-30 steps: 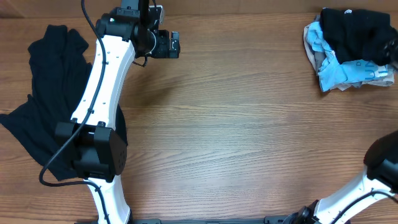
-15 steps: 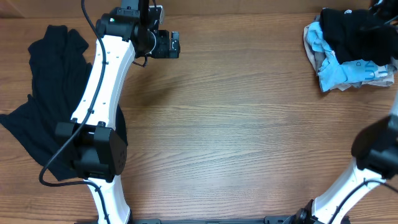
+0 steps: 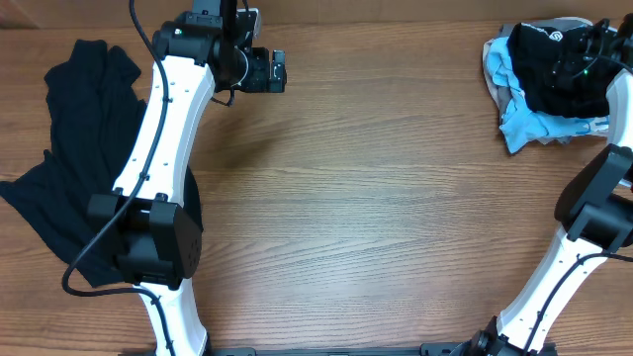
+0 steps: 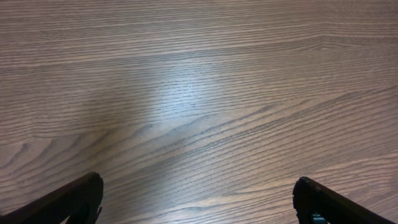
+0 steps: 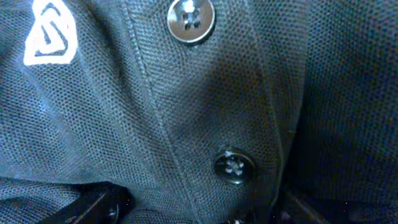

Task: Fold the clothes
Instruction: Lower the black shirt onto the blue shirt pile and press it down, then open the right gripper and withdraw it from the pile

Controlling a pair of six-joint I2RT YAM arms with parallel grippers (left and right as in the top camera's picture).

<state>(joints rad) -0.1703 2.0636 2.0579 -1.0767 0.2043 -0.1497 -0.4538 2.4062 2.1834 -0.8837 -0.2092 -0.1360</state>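
One black garment point(image 3: 74, 148) lies crumpled at the table's left edge, partly under my left arm. A second black shirt point(image 3: 554, 74) tops a pile at the far right, its white collar mark point(image 3: 557, 35) showing. My right gripper point(image 3: 591, 47) is down on this shirt. In the right wrist view the fingers point(image 5: 199, 208) are spread wide, pressed into the button placket point(image 5: 234, 167) near the white mark point(image 5: 50, 34). My left gripper point(image 3: 277, 71) is open and empty over bare wood, fingertips wide apart in the left wrist view point(image 4: 199, 196).
Under the black shirt lie a light blue garment point(image 3: 534, 124) and a grey one point(image 3: 495, 74). The pile sits near the table's far right corner. The wooden table point(image 3: 376, 218) stretches between the two heaps.
My right arm has come down and left onto the pile. The black shirt has shifted and its white mark now shows. The left arm has not moved.
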